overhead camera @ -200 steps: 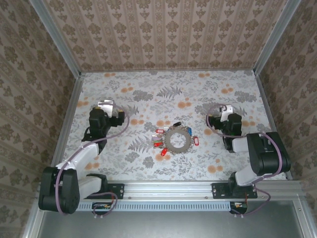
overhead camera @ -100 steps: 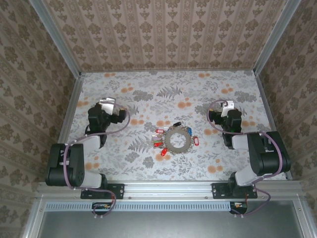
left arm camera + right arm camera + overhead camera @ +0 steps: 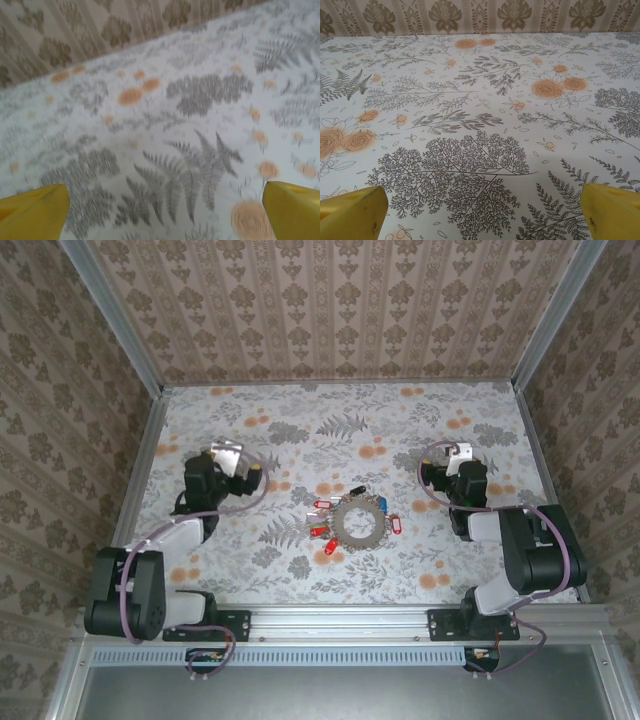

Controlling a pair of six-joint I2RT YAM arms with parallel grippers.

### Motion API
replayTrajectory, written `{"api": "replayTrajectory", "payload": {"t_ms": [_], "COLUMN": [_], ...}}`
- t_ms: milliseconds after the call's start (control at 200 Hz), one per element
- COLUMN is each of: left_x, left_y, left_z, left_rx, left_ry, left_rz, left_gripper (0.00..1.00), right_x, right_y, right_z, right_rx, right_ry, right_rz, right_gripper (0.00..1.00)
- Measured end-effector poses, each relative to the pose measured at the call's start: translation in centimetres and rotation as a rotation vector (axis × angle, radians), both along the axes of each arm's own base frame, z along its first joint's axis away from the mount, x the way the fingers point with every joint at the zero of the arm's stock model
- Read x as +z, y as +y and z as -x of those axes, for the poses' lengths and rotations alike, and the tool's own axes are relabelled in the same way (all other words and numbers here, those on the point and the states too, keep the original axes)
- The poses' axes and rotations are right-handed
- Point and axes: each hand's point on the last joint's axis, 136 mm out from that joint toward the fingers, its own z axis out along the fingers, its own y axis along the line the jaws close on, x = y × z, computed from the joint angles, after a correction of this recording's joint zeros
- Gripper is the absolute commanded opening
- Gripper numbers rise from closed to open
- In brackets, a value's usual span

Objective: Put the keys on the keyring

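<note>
- Your left gripper (image 3: 229, 454) and right gripper (image 3: 458, 453) both gape empty, well apart from the keyring (image 3: 358, 522) mid-table.
- Risk: the tiny flat keys (image 3: 383, 504) could slip from your pinch, or a finger could drag the ring.

We saw the keyring (image 3: 359, 522) mid-way across the table (image 3: 300, 430), the left gripper (image 3: 240, 462) to its left, the right gripper (image 3: 452, 456) to its right.

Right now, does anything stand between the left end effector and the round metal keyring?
Nothing visible does. Floral tabletop lies between the open left end effector and the large round metal keyring with coloured plastic tags.
</note>
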Motion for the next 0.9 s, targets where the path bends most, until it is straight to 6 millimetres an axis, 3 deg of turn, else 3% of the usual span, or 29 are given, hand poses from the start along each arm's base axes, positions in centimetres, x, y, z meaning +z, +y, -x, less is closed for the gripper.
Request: {"api": "replayTrajectory", "payload": {"t_ms": [110, 360, 500, 900], "left_x": [-3.2, -3.9, -4.8, -3.6], "left_y": [0.8, 6.2, 6.6, 7.2], "left_z": [1.1, -1.0, -1.3, -2.6], "left_rx": [0.012, 0.139, 0.161, 0.262], "left_ry": [0.059, -0.007, 0.018, -0.017], "left_rz": [-0.019, 0.083, 0.118, 0.081], "left_gripper": [1.0, 1.0, 1.0, 1.0], "right_x": [0.0, 0.0, 0.0, 0.0], "right_y": [0.0, 0.0, 0.0, 0.0], "right_z": [0.0, 0.0, 0.0, 0.0], "right_rx": [0.0, 0.0, 0.0, 0.0], "right_ry": [0.0, 0.001, 0.0, 0.001], "right_rz": [0.0, 0.0, 0.0, 0.0], "right_gripper": [0.99, 1.0, 1.0, 1.0]}}
